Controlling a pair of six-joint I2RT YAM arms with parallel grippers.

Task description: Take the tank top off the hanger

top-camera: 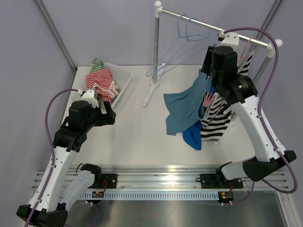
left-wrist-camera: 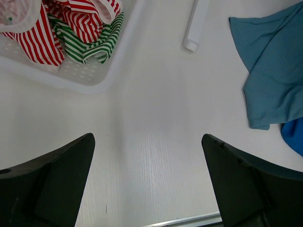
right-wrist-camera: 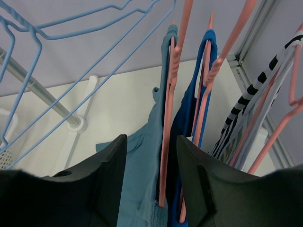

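Observation:
The teal tank top point(top-camera: 182, 106) hangs on a pink hanger point(right-wrist-camera: 166, 132) from the rail point(top-camera: 213, 26) at the right. Part of the top point(left-wrist-camera: 274, 71) trails onto the table. My right gripper point(right-wrist-camera: 151, 142) is up by the rail. Its jaws are partly closed, one on each side of the teal fabric point(right-wrist-camera: 147, 156) and the pink hanger's arm, and a gap still shows between them. My left gripper point(left-wrist-camera: 147, 137) hovers wide open over bare table near the basket, holding nothing.
On their own pink hangers behind the teal one hang a darker blue top point(right-wrist-camera: 187, 118) and a black-and-white striped top point(top-camera: 215, 118). Empty blue hangers point(top-camera: 180, 47) hang further left on the rail. A white basket point(top-camera: 124, 75) at the back left holds striped clothes point(top-camera: 102, 80).

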